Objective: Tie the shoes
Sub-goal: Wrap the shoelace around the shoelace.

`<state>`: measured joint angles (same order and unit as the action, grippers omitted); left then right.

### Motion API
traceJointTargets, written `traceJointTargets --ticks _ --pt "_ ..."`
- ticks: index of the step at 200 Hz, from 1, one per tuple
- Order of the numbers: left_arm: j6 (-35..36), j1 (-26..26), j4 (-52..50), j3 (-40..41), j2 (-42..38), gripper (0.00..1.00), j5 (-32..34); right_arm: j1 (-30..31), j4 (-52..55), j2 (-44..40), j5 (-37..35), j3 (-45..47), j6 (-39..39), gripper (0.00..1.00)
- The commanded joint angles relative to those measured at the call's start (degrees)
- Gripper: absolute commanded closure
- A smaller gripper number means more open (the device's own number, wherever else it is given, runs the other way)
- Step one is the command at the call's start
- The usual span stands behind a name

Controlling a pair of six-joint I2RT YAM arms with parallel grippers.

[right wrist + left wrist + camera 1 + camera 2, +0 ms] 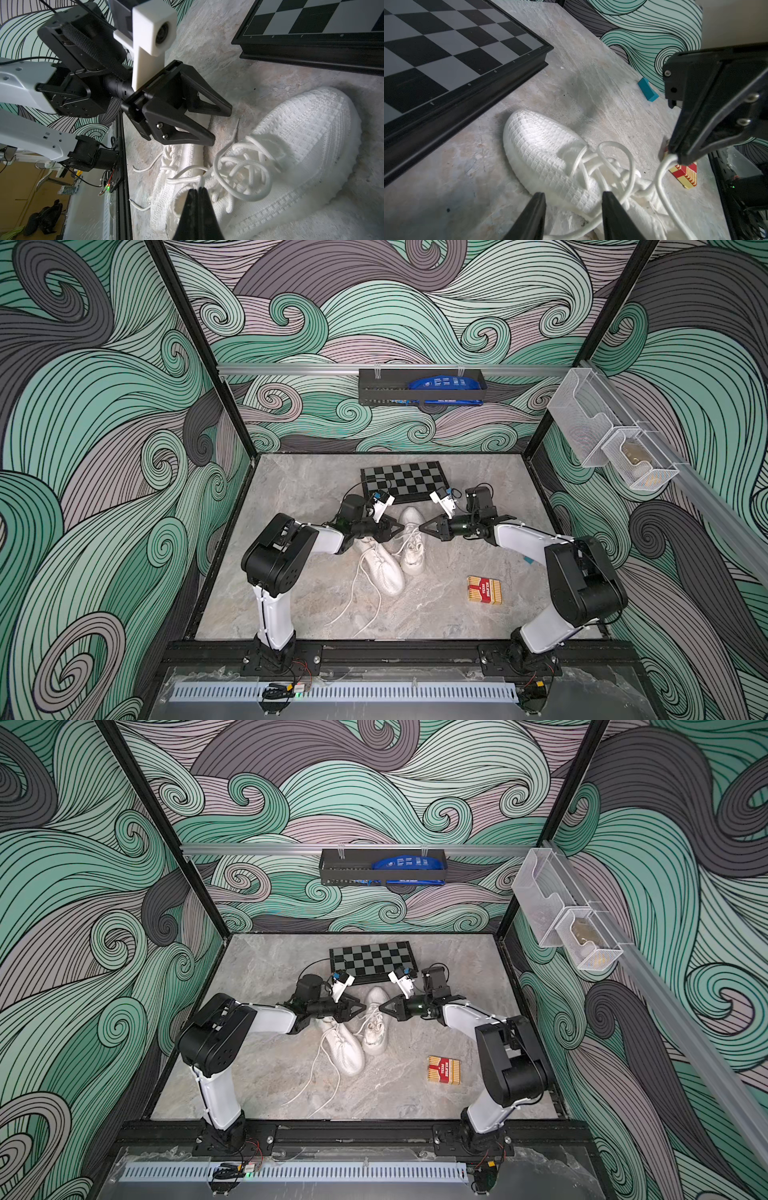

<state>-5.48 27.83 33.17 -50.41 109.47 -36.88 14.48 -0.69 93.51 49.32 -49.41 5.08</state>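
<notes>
Your two white shoes (386, 572) lie touching, side by side, in the middle of the table (291, 489), and one has its toe near the chessboard (405, 481). Your right fingers (198, 193) are pinched tight on a lace (182, 180) of that shoe (its laces are a loose tangle). Your left fingers (533, 214) hang over the same shoe, partly spread, holding nothing.
</notes>
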Motion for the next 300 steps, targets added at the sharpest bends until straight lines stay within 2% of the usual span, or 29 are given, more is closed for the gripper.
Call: traceJointTargets --ticks 1,39,109,123,168,198,245,270,300 --pt "2.6 0.3 -3.4 -1.4 1.6 0.50 -3.3 -0.2 0.0 -0.6 -0.4 0.3 -0.5 1.00" --pt "2.5 0.9 -4.2 -1.1 2.3 0.46 -5.4 -0.2 0.0 -0.4 -0.4 0.0 -0.5 1.00" --pt "2.9 1.4 -6.6 -1.7 2.8 0.45 -6.5 -0.2 0.1 -0.1 -0.4 0.2 -0.6 1.00" --pt "3.2 1.6 -7.9 -2.4 3.4 0.51 -6.6 -0.2 0.1 -0.2 -0.4 0.1 -0.7 1.00" --pt "3.0 1.6 -9.6 -2.4 1.4 0.86 -5.4 -0.2 0.1 -0.6 -1.3 0.4 -0.8 1.00" --pt "1.8 1.4 -9.7 -1.3 -1.3 1.00 -5.2 -0.3 0.0 -0.7 -1.7 0.4 -0.8 1.00" --pt "-2.0 0.0 -7.8 2.6 -7.3 1.00 -3.4 -0.3 0.0 -1.1 -2.0 0.4 -0.8 1.00" --pt "-2.9 -0.3 -10.2 4.2 -10.1 1.00 -1.6 -0.3 0.0 -1.1 -2.3 0.4 -0.8 1.00" --pt "-7.2 -0.3 -13.0 6.6 -15.9 1.00 2.6 -0.4 0.1 -1.6 -4.9 0.4 -0.3 1.00"
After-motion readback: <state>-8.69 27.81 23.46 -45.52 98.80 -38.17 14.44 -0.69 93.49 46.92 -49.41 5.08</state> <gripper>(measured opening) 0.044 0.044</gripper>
